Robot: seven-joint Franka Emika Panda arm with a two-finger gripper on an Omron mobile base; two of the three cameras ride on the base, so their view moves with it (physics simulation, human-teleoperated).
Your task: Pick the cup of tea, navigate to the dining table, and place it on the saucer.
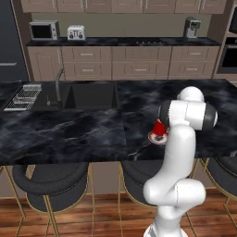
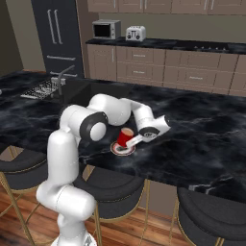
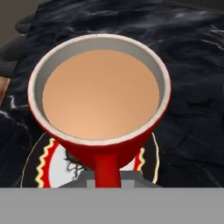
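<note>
The cup of tea (image 2: 126, 137), a small red mug full of light brown liquid, hangs tilted just over the saucer (image 2: 122, 150) near the front edge of the dining table (image 2: 202, 139). My gripper (image 2: 136, 140) reaches in from the right and is shut on the cup's handle side. In the hand view the cup of tea (image 3: 99, 100) is very close, its handle (image 3: 106, 171) running down to the bottom edge, and the saucer (image 3: 46, 164) shows beneath it with a red and yellow rim. From the left base view the cup (image 1: 159, 127) and saucer (image 1: 156, 138) peek out beside my arm.
An inset sink (image 1: 90, 95) with a faucet (image 1: 58, 85) and a dish rack (image 1: 23, 98) lies at the table's left. Round black stools (image 1: 51, 183) (image 2: 211, 211) line the near edge. A back counter holds a microwave (image 1: 44, 30) and toaster (image 1: 76, 33).
</note>
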